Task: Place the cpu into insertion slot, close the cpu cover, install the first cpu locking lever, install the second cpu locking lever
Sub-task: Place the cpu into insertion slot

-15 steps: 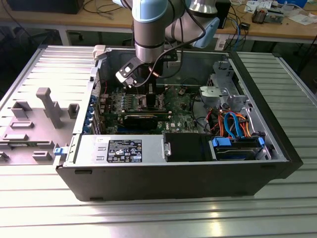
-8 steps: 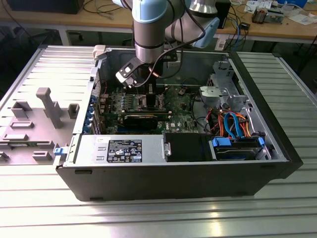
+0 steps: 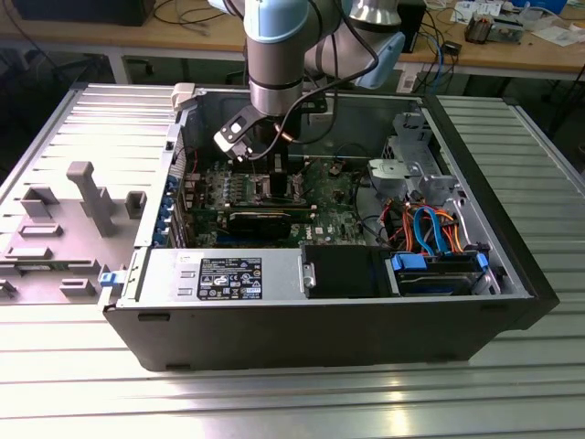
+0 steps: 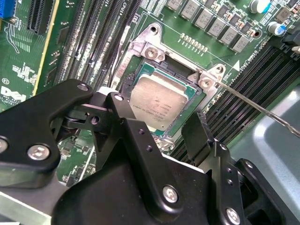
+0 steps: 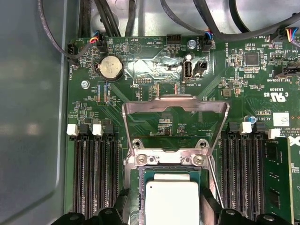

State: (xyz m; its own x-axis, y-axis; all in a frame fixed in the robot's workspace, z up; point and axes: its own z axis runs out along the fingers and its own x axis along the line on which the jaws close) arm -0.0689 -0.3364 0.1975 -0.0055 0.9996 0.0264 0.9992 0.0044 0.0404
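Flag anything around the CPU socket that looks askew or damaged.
Nothing stands out. The cpu lies square in the insertion slot, with the cpu cover swung open beyond it and a thin locking lever unlatched. No damage shows.

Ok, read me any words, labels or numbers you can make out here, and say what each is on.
White lettering on the green circuit board: too small to read.
Faint markings on the silvery-grey square cpu: not legible.
White label on the grey metal box: too small to read.

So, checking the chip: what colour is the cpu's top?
The cpu is dull silvery-grey, clearest in the second wrist view.
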